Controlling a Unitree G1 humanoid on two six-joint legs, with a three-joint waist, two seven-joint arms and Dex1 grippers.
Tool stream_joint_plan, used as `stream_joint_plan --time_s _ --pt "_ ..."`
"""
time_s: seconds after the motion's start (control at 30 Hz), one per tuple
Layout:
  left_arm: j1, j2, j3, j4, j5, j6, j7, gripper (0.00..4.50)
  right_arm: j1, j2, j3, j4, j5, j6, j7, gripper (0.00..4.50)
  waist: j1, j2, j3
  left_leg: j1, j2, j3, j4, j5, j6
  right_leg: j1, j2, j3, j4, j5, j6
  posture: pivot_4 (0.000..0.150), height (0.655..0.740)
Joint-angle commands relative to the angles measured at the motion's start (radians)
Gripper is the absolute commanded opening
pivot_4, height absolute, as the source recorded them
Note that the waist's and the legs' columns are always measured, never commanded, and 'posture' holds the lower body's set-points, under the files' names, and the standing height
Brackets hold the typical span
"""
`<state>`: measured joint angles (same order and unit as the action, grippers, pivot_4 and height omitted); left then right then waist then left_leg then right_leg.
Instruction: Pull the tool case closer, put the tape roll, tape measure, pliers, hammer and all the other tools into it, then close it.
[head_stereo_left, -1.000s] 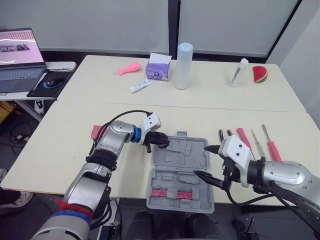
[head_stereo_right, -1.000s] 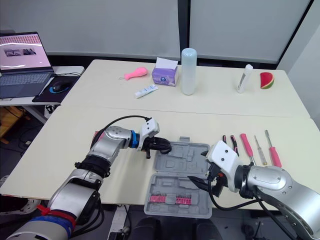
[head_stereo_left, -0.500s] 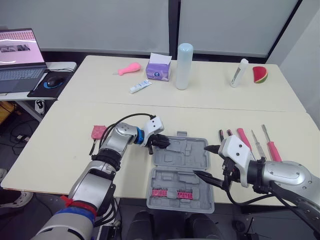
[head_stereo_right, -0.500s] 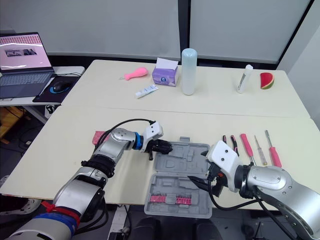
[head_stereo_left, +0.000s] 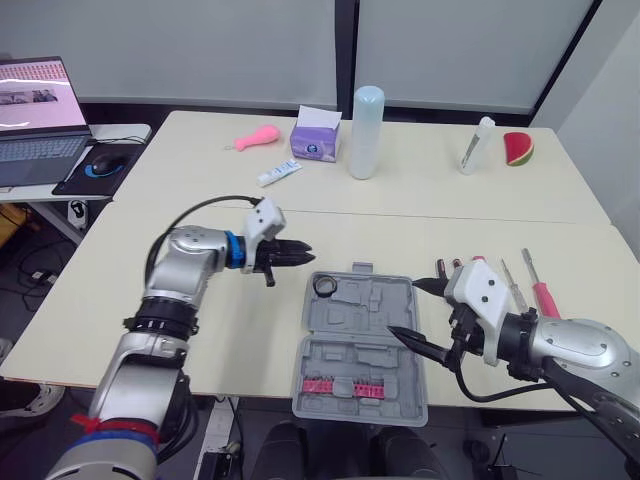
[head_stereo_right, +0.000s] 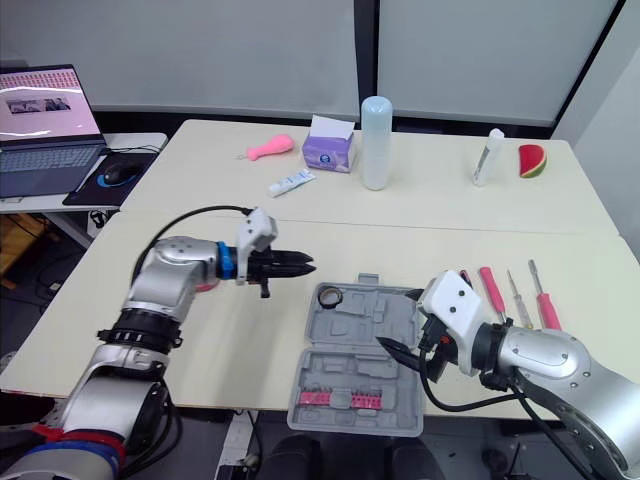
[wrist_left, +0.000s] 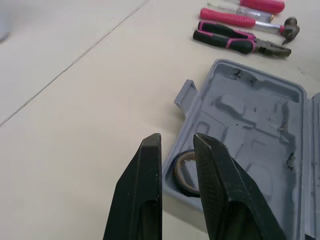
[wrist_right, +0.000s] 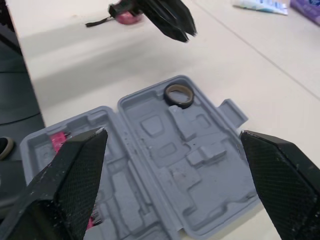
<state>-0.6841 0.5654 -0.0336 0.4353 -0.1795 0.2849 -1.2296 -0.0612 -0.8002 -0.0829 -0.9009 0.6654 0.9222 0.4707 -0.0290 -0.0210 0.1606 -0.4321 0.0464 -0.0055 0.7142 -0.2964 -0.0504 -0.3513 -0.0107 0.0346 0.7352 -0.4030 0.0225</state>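
The grey tool case (head_stereo_left: 372, 352) lies open at the table's front edge. A black tape roll (head_stereo_left: 322, 286) rests in its far left corner, also seen in the left wrist view (wrist_left: 187, 173). My left gripper (head_stereo_left: 301, 254) hovers just left of the case with nothing in it, its fingers (wrist_left: 148, 165) a narrow gap apart. My right gripper (head_stereo_left: 404, 310) stands wide open over the case's right side. Pink-and-black pliers (wrist_left: 232, 40), a pink-handled hammer (wrist_left: 230, 19) and screwdrivers (head_stereo_left: 544, 297) lie right of the case. The pink tape measure (wrist_right: 127, 16) sits behind the left arm.
A row of pink bits (head_stereo_left: 345, 386) sits in the case's near half. On the far table stand a tall bottle (head_stereo_left: 367, 131), a tissue box (head_stereo_left: 317, 138), a tube (head_stereo_left: 279, 173), a pink toy (head_stereo_left: 257, 136) and a watermelon slice (head_stereo_left: 519, 148). A laptop (head_stereo_left: 35, 120) sits far left.
My left gripper has let go of the tape roll in the case's far left corner and drawn back to the left. My right gripper has shifted slightly.
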Motion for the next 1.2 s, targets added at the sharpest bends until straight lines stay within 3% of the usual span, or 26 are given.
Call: stream_joint_plan --time_s 0.03,0.17,0.33,0.43,0.73,1.2 --pt "0.079 0.054 0.135 -0.089 -0.066 0.007 0.086 0.99 0.096 -0.012 -0.133 -0.014 -0.075 -0.097 0.007 4.50 0.000 0.000 0.000 0.000 0.000 0.000 0.000 0.000 0.000 0.000 0.000 0.000 0.000 0.000 0.000 0.150 0.6921" --pt "0.217 0.087 0.273 -0.143 -0.088 -0.010 0.232 0.99 0.265 0.025 -0.271 0.021 -0.145 -0.208 0.035 4.50 0.003 0.000 0.000 0.000 0.000 -0.001 0.000 0.000 0.001 0.000 -0.001 -0.001 0.000 0.000 0.000 0.150 0.6921" --pt "0.458 0.092 0.476 -0.180 -0.117 -0.047 0.408 0.99 0.513 0.163 -0.434 0.120 -0.229 -0.407 0.071 4.50 0.002 0.000 -0.001 0.001 0.000 0.000 -0.001 -0.001 0.001 0.001 -0.002 -0.001 0.000 0.000 0.000 0.150 0.6921" --pt "0.596 0.082 0.577 -0.175 -0.145 -0.067 0.464 1.58 0.607 0.241 -0.474 0.200 -0.271 -0.519 0.087 4.50 0.000 0.000 -0.001 0.002 0.000 0.000 -0.001 -0.002 0.003 0.002 -0.002 -0.001 0.000 0.000 0.000 0.150 0.6921" --pt "0.846 0.033 0.659 -0.220 -0.207 -0.072 0.514 4.44 0.722 0.314 -0.511 0.412 -0.289 -0.676 0.163 4.50 0.001 0.000 -0.001 0.016 0.000 0.003 -0.004 -0.003 0.004 0.014 -0.002 0.002 -0.002 0.000 0.000 0.150 0.6921" --pt "0.868 0.044 0.635 -0.237 -0.224 -0.081 0.534 4.49 0.711 0.250 -0.468 0.366 -0.301 -0.661 0.217 4.50 -0.001 0.000 -0.002 0.017 0.000 0.004 -0.004 -0.003 0.004 0.014 -0.002 0.003 -0.002 0.000 0.000 0.150 0.6921"
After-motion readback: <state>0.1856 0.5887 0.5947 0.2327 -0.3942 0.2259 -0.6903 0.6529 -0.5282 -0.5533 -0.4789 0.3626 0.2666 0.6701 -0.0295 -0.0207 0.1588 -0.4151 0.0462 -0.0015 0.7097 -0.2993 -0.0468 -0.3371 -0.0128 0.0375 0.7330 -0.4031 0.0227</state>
